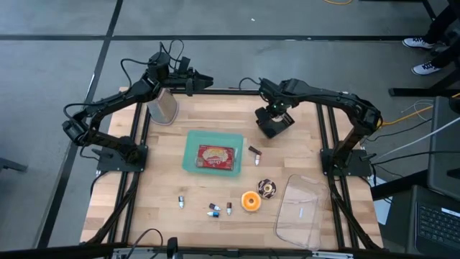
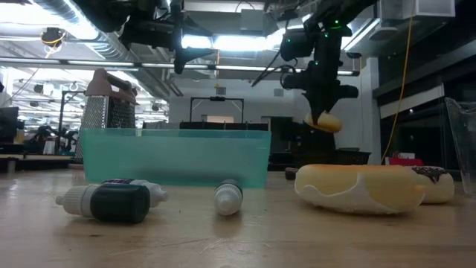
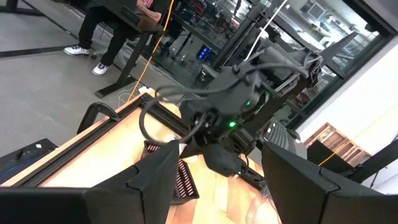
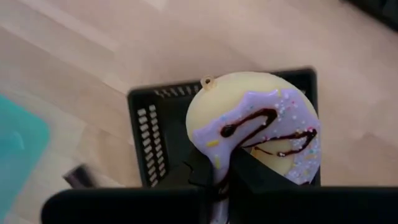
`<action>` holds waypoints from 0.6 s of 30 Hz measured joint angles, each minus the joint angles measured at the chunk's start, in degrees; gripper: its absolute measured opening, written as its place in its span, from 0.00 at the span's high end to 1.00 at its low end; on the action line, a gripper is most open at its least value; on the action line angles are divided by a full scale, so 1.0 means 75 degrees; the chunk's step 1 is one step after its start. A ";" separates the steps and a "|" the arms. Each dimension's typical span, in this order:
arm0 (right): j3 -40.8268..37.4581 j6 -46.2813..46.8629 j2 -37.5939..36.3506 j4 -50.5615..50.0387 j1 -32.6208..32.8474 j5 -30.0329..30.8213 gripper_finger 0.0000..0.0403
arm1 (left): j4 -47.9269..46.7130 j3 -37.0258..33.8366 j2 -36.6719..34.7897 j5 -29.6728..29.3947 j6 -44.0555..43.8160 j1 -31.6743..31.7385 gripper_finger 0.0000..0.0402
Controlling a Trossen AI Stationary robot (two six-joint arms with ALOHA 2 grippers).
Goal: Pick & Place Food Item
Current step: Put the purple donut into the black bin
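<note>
The right end effector (image 4: 225, 171) pinched the iced doughnut (image 4: 255, 124) by its rim, above a black basket (image 4: 155, 124) on the tabletop (image 1: 215, 115). It looked light and probably squashy, so an edge hold suited. The left end effector (image 3: 214, 180) hung wide and empty.

Purple-iced donut (image 4: 255, 127) above black basket (image 4: 152, 134)

No lettering can be made out; the print on the red food packet (image 1: 217, 158) in the teal plastic tray (image 1: 192, 152) is too small to read.

Even overhead light on table (image 1: 215, 129); low view backlit by ceiling lamps (image 2: 245, 43); foreground soft.
</note>
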 joint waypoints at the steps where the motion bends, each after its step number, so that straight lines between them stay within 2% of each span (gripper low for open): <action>1: -0.0116 0.0001 0.0000 0.0026 0.0002 0.0000 0.95 | 0.0001 0.0000 -0.0001 -0.0002 -0.0002 0.0001 0.44; 9: -0.0701 0.0007 0.0000 0.0640 -0.0001 -0.0020 0.92 | -0.0001 0.0000 0.0000 -0.0003 -0.0006 0.0000 0.44; 18: -0.0701 0.0339 0.0000 0.0715 0.0025 -0.0184 0.73 | -0.0003 0.0000 0.0000 -0.0003 -0.0064 0.0001 0.44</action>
